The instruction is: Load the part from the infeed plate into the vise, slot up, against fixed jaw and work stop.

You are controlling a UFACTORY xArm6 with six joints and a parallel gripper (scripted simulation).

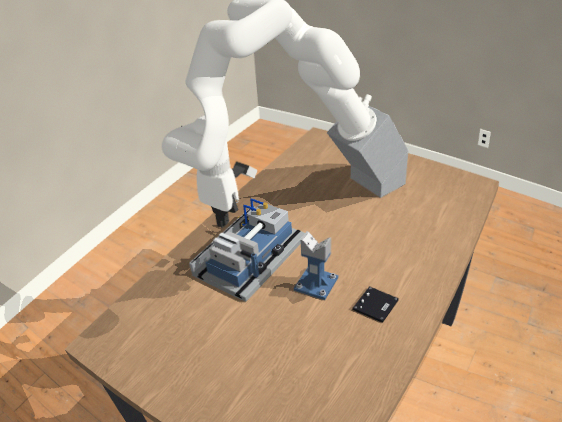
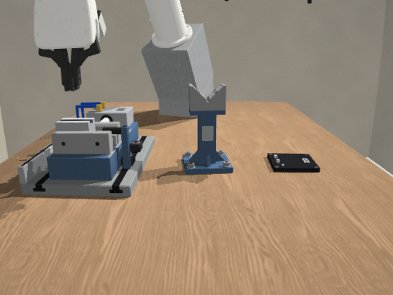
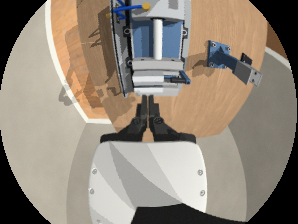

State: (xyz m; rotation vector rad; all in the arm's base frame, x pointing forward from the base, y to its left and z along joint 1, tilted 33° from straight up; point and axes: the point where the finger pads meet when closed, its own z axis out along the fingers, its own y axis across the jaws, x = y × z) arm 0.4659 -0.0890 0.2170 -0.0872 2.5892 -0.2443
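A wooden table (image 1: 310,350) in a grey-walled room carries the fixtures. The gripper (image 2: 71,82) hangs above the vise (image 2: 84,164), its fingers pressed together on nothing. The part (image 2: 75,120) appears to lie below it, between the vise jaws, though the near jaw hides most of it and its slot cannot be made out. Well away from the gripper, past the V-block (image 2: 207,99), the infeed plate (image 2: 293,163) carries no block.
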